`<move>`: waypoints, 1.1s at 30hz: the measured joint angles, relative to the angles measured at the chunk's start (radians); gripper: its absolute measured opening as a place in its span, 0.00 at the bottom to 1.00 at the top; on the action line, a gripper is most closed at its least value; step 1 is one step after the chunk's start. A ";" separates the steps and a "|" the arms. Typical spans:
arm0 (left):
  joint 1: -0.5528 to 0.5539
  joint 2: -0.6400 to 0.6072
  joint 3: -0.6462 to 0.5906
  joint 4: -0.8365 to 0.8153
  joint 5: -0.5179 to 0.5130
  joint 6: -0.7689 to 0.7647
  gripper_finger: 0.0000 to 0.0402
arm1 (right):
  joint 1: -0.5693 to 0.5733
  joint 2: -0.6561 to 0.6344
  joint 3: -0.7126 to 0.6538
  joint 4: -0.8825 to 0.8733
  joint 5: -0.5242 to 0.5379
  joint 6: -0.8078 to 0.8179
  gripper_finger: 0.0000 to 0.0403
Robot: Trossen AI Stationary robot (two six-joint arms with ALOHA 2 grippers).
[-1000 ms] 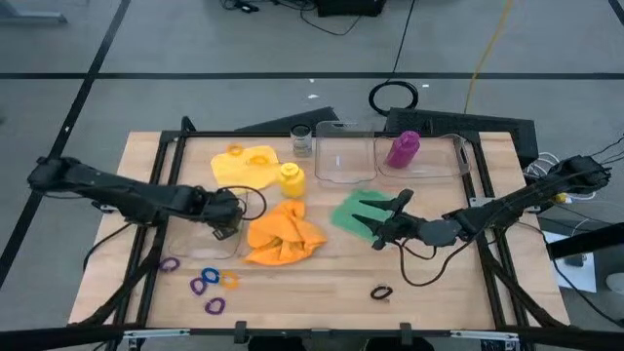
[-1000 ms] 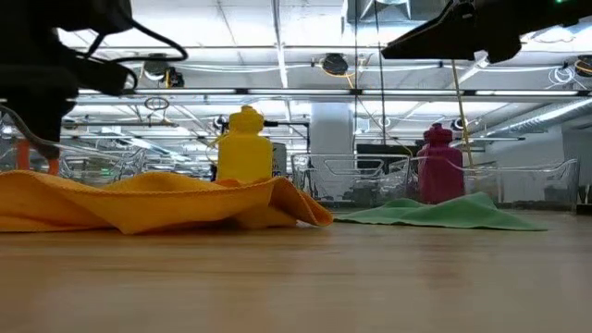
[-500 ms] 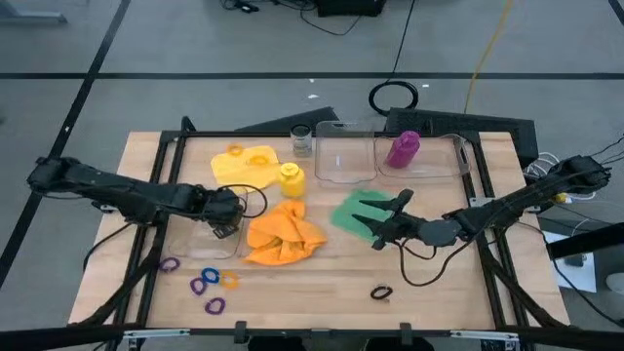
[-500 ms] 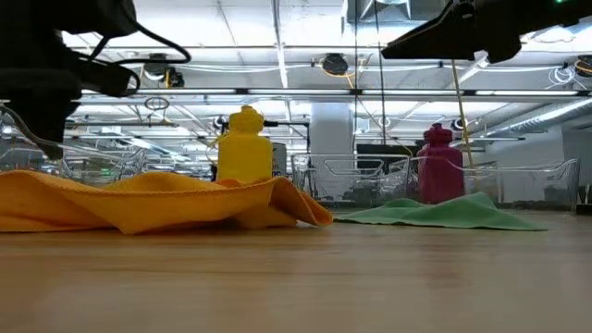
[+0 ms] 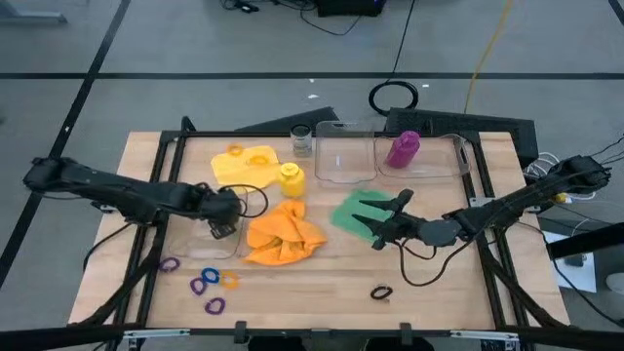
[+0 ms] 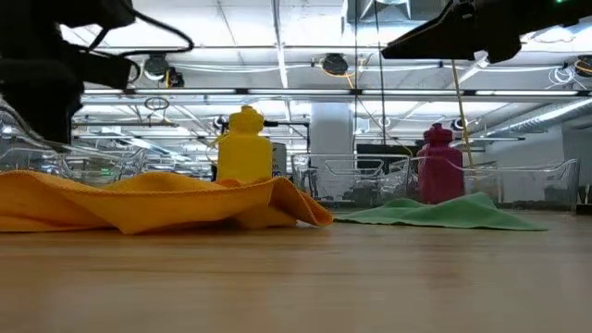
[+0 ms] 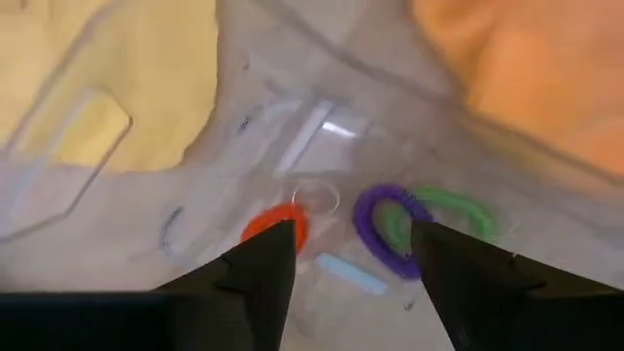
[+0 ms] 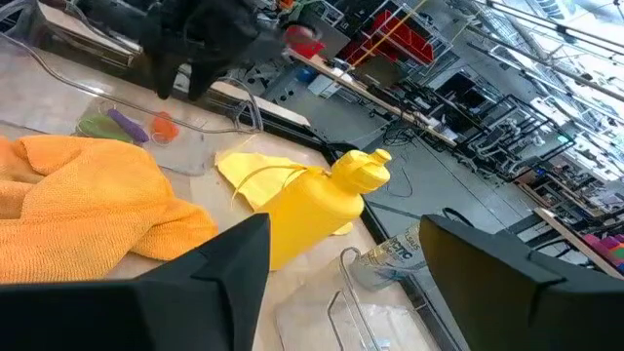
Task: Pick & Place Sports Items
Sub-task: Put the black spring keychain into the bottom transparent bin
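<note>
Spanning the middle of the high view, the wooden bench (image 5: 322,278) stands on a grey floor; the low view shows a hall with ceiling lights and racks behind it.

An orange cloth (image 5: 283,234) lies crumpled near the bench's centre, a green cloth (image 5: 356,213) just to its right, and a yellow cloth (image 5: 246,164) toward the far left corner with a small ring on it. The yellow bottle (image 5: 291,178) stands upright between the yellow and orange cloths. The purple bottle (image 5: 403,149) sits in a clear box (image 5: 458,156) at the far edge, beside another clear box (image 5: 343,156) and a glass jar (image 5: 301,141).

Loose rings (image 5: 207,283) lie near the front left corner; a dark one (image 5: 380,292) lies toward the front edge.

The left gripper (image 5: 226,214) hangs over a clear box (image 7: 117,195) left of the orange cloth, fingers apart, with orange, purple and green rings (image 7: 390,219) lying inside, seemingly on its floor. The right gripper (image 5: 390,216) hovers over the green cloth, fingers apart, holding nothing.
</note>
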 joint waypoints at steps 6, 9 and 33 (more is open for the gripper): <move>-0.005 -0.079 0.000 0.168 0.000 0.114 0.44 | 0.000 0.000 0.000 0.000 0.000 0.000 0.48; -0.017 -0.131 0.000 0.280 -0.001 0.185 0.44 | 0.000 0.000 0.000 0.000 0.000 0.000 0.48; -0.225 0.016 0.000 1.210 0.015 0.942 0.44 | 0.000 0.000 0.000 0.000 0.000 0.008 0.48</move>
